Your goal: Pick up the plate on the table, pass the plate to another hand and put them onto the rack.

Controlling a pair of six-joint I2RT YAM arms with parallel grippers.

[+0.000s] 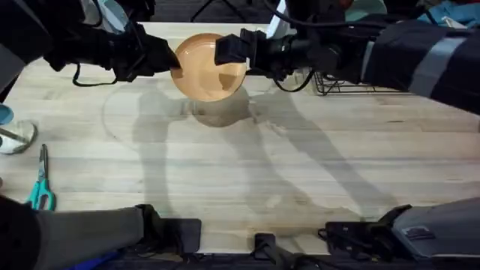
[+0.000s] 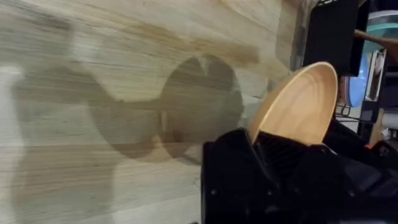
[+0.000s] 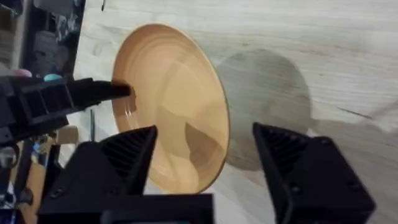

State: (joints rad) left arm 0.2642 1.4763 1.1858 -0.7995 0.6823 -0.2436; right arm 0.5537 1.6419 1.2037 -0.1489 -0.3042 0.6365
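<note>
The orange-tan plate (image 1: pixel 204 71) hangs tilted above the table (image 1: pixel 300 165), casting a round shadow on the planks below. My left gripper (image 1: pixel 174 67) is shut on its left rim; in the left wrist view the plate (image 2: pixel 298 102) stands up out of the fingers (image 2: pixel 264 149). My right gripper (image 1: pixel 231 51) is open at the plate's right rim. In the right wrist view the plate (image 3: pixel 171 106) lies just ahead of the spread fingers (image 3: pixel 130 149), its near edge between them. The black wire rack (image 1: pixel 337 84) is partly hidden behind the right arm.
Teal-handled scissors (image 1: pixel 40 184) lie at the table's left front, and a clear glass object (image 1: pixel 15 136) sits at the left edge. A light-blue plate (image 2: pixel 357 87) stands in the rack area. The right arm's cable loops near the rack.
</note>
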